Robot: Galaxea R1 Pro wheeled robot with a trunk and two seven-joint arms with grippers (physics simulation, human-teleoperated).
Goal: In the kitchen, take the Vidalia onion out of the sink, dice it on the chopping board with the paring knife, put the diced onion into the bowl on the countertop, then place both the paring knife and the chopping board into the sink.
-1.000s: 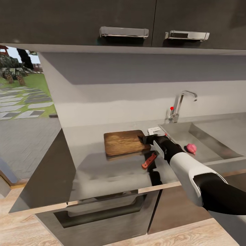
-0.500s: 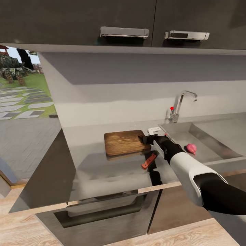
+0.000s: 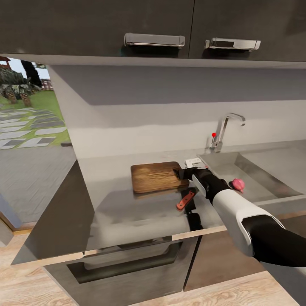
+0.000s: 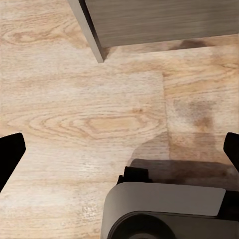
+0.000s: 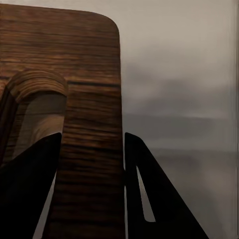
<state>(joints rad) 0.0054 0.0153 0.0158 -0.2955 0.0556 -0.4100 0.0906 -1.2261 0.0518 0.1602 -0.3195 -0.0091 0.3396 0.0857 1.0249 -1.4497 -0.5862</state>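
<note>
Grey tabletop (image 3: 127,212) | our right gripper (image 5: 92,149), fingers clamped on chopping board (image 3: 155,177) edge beside its slot, for dragging we judge | paring knife (image 3: 185,200) just beside | onion (image 3: 238,184) in sink (image 3: 263,178) | left fingers (image 4: 10,154) apart over floor

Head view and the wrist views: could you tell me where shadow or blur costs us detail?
Head view: sharp, though the chopping board casts a soft dark shadow on the countertop. Right wrist view: the fingers are black silhouettes and the counter behind is hazy. Left wrist view: crisp floor grain.
</note>
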